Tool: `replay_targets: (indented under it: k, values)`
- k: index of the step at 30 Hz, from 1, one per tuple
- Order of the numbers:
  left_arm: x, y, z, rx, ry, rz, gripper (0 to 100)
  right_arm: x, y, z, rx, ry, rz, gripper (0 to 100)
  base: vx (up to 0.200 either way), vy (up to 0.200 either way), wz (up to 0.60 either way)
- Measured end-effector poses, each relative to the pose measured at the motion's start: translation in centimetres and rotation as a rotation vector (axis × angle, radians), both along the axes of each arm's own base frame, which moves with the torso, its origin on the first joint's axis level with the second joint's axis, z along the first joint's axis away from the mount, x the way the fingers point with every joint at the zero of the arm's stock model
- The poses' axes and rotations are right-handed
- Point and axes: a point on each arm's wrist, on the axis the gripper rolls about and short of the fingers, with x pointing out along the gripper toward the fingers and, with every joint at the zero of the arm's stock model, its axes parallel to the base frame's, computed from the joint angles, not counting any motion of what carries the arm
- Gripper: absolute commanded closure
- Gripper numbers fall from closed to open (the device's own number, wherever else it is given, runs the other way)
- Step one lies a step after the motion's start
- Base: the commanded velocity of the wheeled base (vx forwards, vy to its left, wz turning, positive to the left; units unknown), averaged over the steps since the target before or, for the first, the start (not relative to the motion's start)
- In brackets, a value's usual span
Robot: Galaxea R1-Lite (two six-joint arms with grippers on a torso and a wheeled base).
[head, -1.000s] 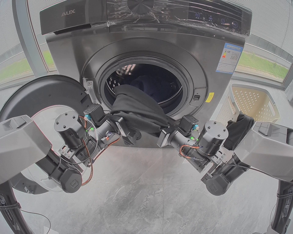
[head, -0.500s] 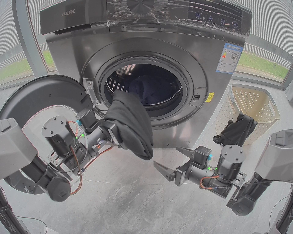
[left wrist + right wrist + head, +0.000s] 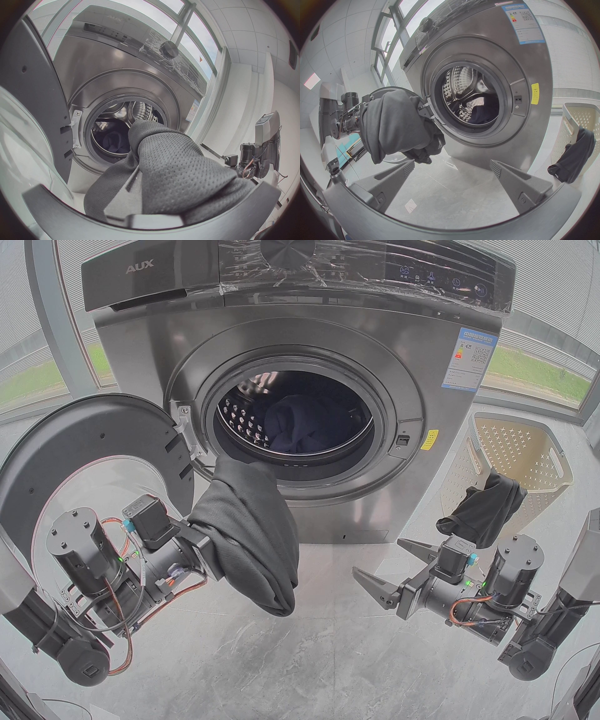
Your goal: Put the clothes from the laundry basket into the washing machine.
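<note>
The washing machine stands with its round door swung open to the left. A dark navy cloth lies in the drum. A dark grey garment hangs below the drum opening, in front of the machine. It is draped over my left gripper, which is shut on it and mostly hidden by the fabric. My right gripper hovers open above the floor to the right of the garment, holding nothing. From the right wrist, the garment is apart from the fingers.
A cream laundry basket leans beside the machine's right side, with a black garment hanging over its rim. Grey floor spreads in front of the machine. The open door stands close to my left arm.
My right gripper has let go of the grey garment, opened, and moved away to the right. My left arm has drawn back from the drum, taking the garment out of the opening.
</note>
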Motion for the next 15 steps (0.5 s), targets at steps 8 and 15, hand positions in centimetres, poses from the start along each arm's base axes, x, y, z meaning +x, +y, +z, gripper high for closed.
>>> replay_targets:
  k: [8,15]
  values:
    - [-0.65,0.47,-0.58,0.046,0.006,0.006,100,0.27,-0.27,0.24,0.007,-0.008,-0.013,0,0.000,0.000,0.00]
    - [-0.69,0.53,-0.68,0.050,0.009,0.006,100,0.26,-0.19,0.22,0.010,-0.005,-0.011,0,0.029,0.000,0.00]
